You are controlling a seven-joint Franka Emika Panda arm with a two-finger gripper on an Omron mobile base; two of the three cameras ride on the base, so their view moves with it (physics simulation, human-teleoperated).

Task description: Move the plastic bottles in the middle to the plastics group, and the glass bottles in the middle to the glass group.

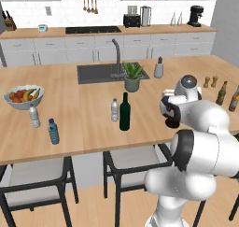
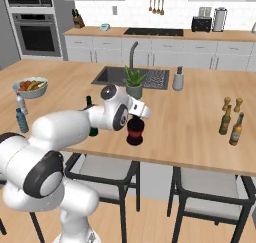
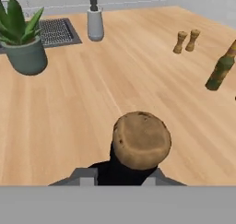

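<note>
While the arm reaches over the front edge of the wooden worktop (image 2: 200, 132), the claw (image 2: 136, 118) sits at the neck of the squat dark bottle with the red label (image 2: 135, 133), jaws drawn in narrow on either side of it; this reads as a grip on the neck. Squat bottle stands upright on the worktop near the front edge. In the hand view its round cork stopper (image 3: 141, 139) sits just above the finger tips.

Tall green wine bottle (image 1: 124, 112) upright mid-worktop, small clear water bottle (image 1: 115, 110) just beside it on its left. Potted plant (image 1: 132, 77) behind them, at the sink (image 1: 95, 74) edge.

Far left: clear bottle (image 1: 33, 117) and blue bottle (image 1: 53, 131) near the fruit bowl (image 1: 23, 97). Far right: slim brown and olive bottles (image 2: 230, 124), upright, close together, with two wooden shakers (image 2: 232, 104) just behind. Both groups stand well apart from the squat bottle.
</note>
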